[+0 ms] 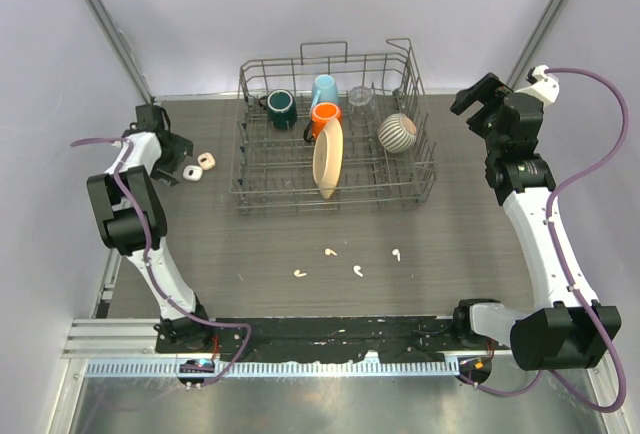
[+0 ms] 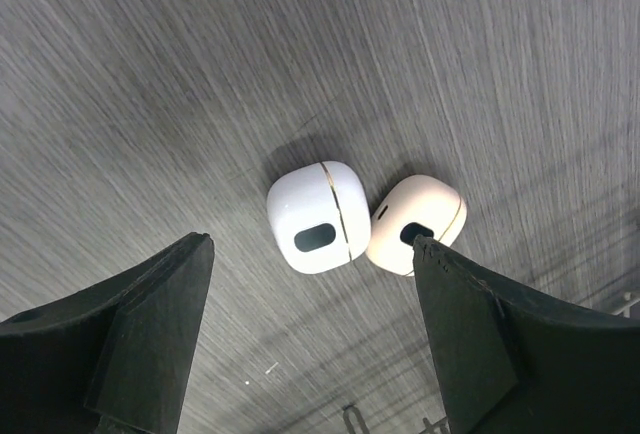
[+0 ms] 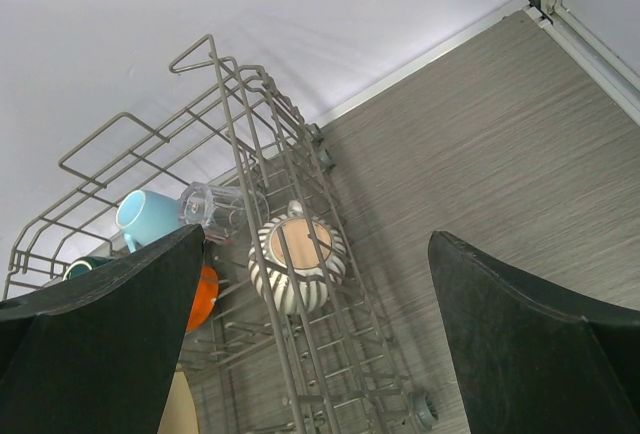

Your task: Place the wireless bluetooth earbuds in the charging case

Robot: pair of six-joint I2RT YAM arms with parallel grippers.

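Presently: left gripper [image 2: 312, 254], jaws apart, above white rounded-square plastic case [image 2: 318, 217]; straddle squarely, sparing adjoining cream case [image 2: 415, 224]. Right gripper [image 3: 318, 239]: jaws apart.

Wire dish rack [image 1: 420, 169] at back centre of grey wood-grain table [image 1: 450, 244]. Inside: dark green mug [image 1: 282, 107] back left; light blue cup [image 1: 323, 89] to its right, orange mug [image 1: 324, 116] just in front; clear glass [image 1: 360, 102] next along; striped round cup [image 1: 398, 133] at right end; cream oblong dish [image 1: 328, 157] on edge, front centre.
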